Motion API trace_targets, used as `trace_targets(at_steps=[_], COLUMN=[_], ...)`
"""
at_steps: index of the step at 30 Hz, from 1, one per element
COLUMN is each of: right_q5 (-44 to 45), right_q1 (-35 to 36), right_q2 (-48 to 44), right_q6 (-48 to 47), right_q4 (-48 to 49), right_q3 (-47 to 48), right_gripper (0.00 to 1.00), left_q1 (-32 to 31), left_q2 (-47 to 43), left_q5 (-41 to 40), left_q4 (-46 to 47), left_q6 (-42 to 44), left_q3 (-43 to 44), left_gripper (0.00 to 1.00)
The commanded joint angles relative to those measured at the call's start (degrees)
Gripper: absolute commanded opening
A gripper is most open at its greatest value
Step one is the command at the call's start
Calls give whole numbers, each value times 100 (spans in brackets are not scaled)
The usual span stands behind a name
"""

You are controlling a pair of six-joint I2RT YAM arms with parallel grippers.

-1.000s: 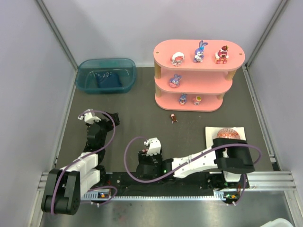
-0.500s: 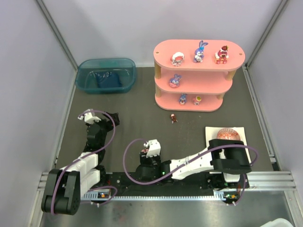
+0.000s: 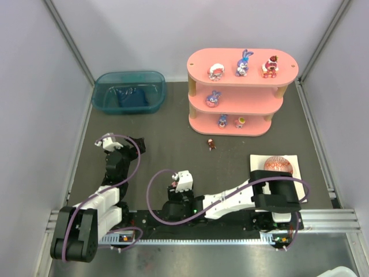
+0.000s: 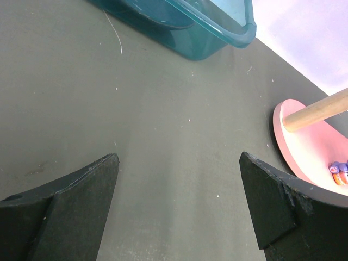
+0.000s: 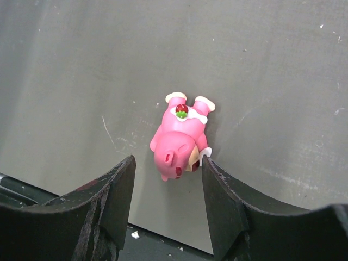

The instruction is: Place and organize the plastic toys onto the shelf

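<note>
Right wrist: pink snouted figurine (image 5: 178, 142), white-tipped (a red-and-green berry on it)

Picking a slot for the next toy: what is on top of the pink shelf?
Three toys stand on its top board: a pink-white figure, the long-eared bunny, a red figure. That board hides the rear of the middle tier.

No legible text or labels anywhere.

The pink figurine (image 5: 179, 142) looks glossy plastic; the table (image 5: 272, 65) matt (lightly scuffed).
</note>
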Motion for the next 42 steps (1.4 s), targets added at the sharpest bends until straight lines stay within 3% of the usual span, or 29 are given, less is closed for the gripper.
trace_targets(at_steps=[1,13,22,26,35,42], right_q5=[-59,-173,-200,-191,99,266], right_q1=[-58,-146,-172,-172,47,56], right_q2=[98,168,186,133,-552,-1518], right_q6=[183,297,332,315,-97,-1194], right_q4=[-182,-314,-375,-393,-411,-411], right_q3=[271,350,377,377,183,-124], right_gripper=[52,48,34,22,0,0], left_q1=[9,10,9,9,9,9], left_q2=[-103,-103,-94,-103,-121,-103], left_q5=[5,5,5,5,-22,-13], left_q4=[283,283,283,283,256,265], left_q6=[-2,-11,-11,6,15,15], left_q3=[24,24,24,33,33,42], left_gripper=[98,98,98,98,98,98])
